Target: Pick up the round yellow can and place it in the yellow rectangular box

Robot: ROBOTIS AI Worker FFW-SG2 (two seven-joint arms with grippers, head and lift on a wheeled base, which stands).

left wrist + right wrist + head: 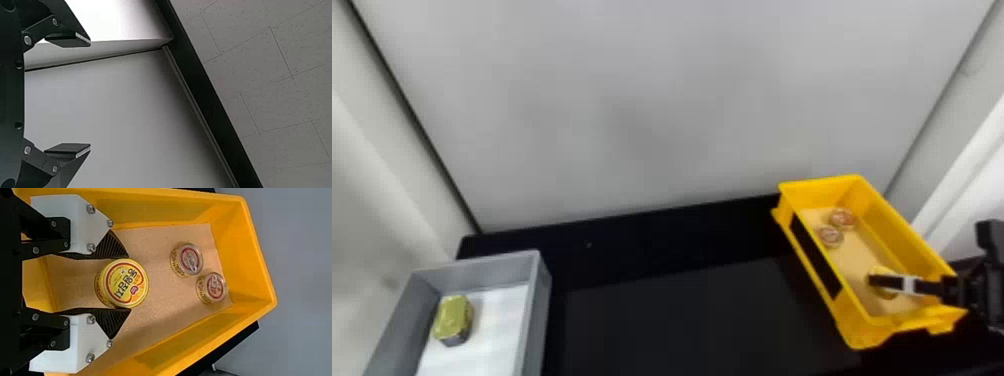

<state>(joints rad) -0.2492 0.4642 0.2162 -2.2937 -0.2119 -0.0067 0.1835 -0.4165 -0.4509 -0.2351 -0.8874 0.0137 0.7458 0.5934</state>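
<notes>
Much of the yellow can [126, 283] hides behind the right gripper [876, 281] in the head view, and whether it touches the bottom is hard to tell. It sits between that gripper's fingers, clamped near their tips, inside the yellow box [907, 230]. Two small cans [189, 259] lie farther along it. The grey box [534, 310] (cut off below) holds a greenish tin [453, 317]. The left gripper's [87, 94] fingers stand wide apart.
</notes>
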